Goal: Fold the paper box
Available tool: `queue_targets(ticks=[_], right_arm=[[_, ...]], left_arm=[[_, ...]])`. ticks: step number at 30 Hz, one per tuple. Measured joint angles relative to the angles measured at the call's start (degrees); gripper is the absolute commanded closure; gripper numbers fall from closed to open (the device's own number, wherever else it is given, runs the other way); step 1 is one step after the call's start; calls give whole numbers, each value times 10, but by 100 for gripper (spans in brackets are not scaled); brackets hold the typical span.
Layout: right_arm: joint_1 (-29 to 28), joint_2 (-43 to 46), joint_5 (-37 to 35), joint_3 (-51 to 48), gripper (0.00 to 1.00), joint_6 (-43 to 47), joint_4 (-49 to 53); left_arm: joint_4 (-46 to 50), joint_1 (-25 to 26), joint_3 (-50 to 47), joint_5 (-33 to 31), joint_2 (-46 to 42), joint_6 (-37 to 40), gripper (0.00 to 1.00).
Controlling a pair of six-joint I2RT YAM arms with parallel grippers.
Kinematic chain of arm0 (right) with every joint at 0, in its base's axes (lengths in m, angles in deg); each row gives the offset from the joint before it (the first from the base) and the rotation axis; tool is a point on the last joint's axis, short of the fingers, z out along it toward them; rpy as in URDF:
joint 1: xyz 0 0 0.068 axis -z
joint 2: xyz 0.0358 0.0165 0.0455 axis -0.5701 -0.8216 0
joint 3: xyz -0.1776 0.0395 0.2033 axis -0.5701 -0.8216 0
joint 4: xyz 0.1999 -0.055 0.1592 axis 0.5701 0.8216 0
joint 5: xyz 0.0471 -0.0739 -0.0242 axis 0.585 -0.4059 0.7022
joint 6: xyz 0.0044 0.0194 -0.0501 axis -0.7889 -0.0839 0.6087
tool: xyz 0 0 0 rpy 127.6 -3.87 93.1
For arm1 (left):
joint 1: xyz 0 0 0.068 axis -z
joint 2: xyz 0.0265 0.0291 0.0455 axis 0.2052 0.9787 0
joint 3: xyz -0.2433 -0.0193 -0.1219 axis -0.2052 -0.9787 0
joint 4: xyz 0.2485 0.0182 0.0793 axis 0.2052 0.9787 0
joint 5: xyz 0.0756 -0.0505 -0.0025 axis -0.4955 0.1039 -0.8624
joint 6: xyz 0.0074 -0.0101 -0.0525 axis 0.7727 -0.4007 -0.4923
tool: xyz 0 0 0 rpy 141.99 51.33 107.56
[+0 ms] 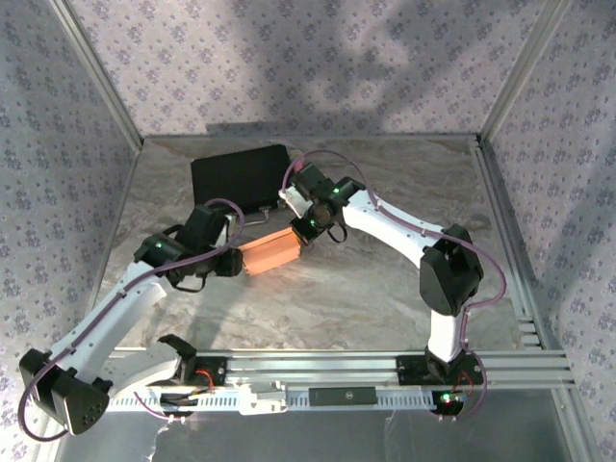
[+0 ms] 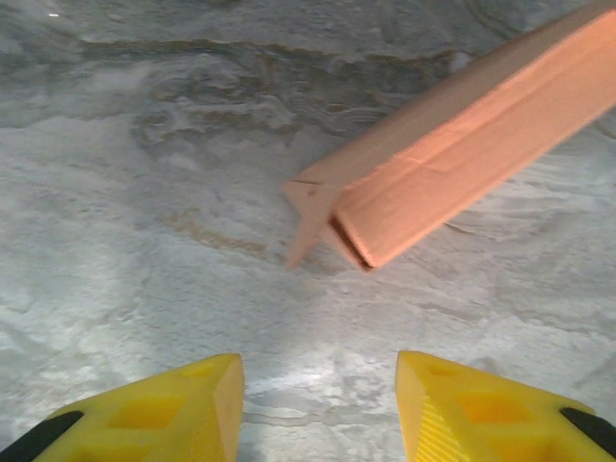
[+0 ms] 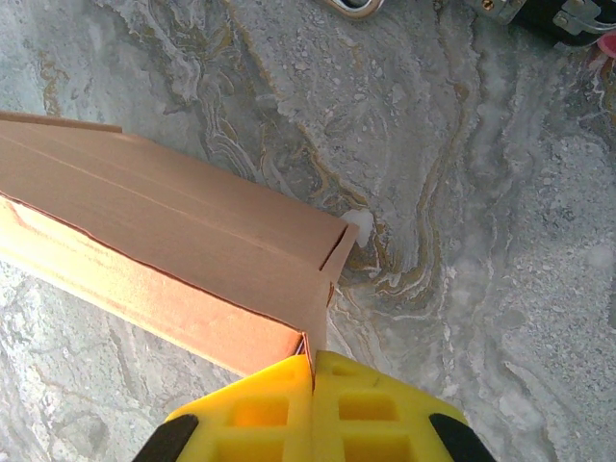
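Note:
The paper box [image 1: 272, 251] is a light orange-tan cardboard box, folded into a long rectangular shape, lying between the two grippers at the table's middle left. My right gripper [image 3: 314, 358] is shut on the box's end flap [image 3: 322, 318], its yellow fingers pressed together on the thin cardboard edge. From the right wrist the box [image 3: 164, 260] stretches away to the left. My left gripper [image 2: 320, 390] is open with bare table between its yellow fingers; the box's other end [image 2: 452, 164] lies ahead of it, apart, with a small flap [image 2: 310, 217] sticking out.
A black rectangular case [image 1: 241, 176] lies at the back left of the marbled table [image 1: 385, 279], just behind the box. Patterned walls and metal frame posts enclose the table. An aluminium rail [image 1: 337, 371] runs along the near edge.

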Motion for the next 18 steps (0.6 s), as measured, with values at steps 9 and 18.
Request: queue_targets(ticks=[9,18], right_arm=[[5,0,4,16,100,0,12],[5,-3,8,19,100,-1,16]], left_arm=[[-17,-4,36,-13,102,14,57],[-31,-4,37,-3,113,14,65]])
